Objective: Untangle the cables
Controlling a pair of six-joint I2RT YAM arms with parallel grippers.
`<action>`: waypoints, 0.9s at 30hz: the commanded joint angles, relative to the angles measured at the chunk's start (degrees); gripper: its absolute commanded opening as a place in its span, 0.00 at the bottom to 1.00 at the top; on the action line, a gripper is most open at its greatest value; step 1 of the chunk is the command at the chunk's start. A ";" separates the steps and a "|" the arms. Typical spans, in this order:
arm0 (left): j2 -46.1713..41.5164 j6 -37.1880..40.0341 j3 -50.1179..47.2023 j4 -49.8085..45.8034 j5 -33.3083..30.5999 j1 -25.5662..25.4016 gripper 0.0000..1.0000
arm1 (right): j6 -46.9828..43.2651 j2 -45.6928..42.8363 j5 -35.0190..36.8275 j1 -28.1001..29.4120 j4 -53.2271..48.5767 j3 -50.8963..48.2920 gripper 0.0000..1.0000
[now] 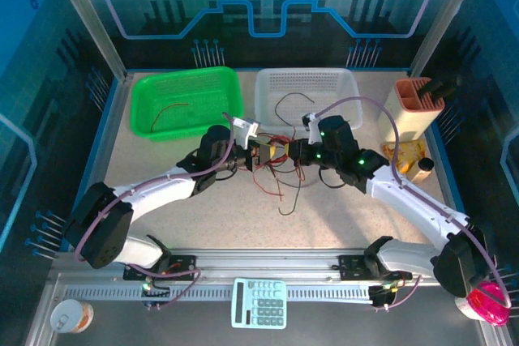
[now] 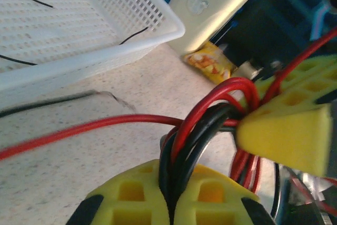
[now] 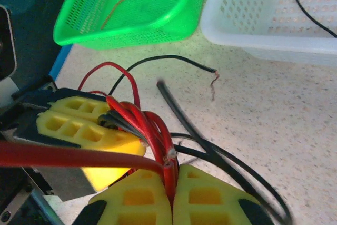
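Observation:
The cables (image 1: 277, 169) are a tangle of thin red and black wires at the table's middle, with loose ends trailing toward me. My left gripper (image 1: 261, 154) is shut on a bunch of black and red cables (image 2: 202, 125), which run up between its yellow fingers (image 2: 131, 198). My right gripper (image 1: 288, 151) faces it closely and is shut on red cables (image 3: 158, 130). Each wrist view shows the other gripper's yellow fingers beside the bundle. One red wire (image 1: 170, 111) lies in the green basket (image 1: 182, 75). A black wire (image 1: 288, 103) lies in the white basket (image 1: 308, 72).
A beige holder (image 1: 413, 107) and a yellow snack packet (image 1: 405, 151) stand at the right. A calculator (image 1: 259, 303), a can (image 1: 71, 316) and a pink object (image 1: 486, 301) sit along the near rail. A loose black wire (image 3: 174, 61) lies on the table near the baskets.

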 commanded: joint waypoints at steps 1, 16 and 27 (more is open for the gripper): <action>-0.31 -5.64 -2.81 9.22 4.96 3.28 0.00 | 2.27 -1.14 -3.17 -3.48 3.60 -3.51 0.00; 4.98 -23.64 -12.36 32.67 8.75 12.95 0.22 | 4.93 -2.52 -1.40 -10.18 4.53 -12.11 0.00; 2.38 -20.18 -10.03 21.14 8.57 12.57 0.36 | 4.32 -1.15 -4.85 -9.79 9.43 -13.98 0.00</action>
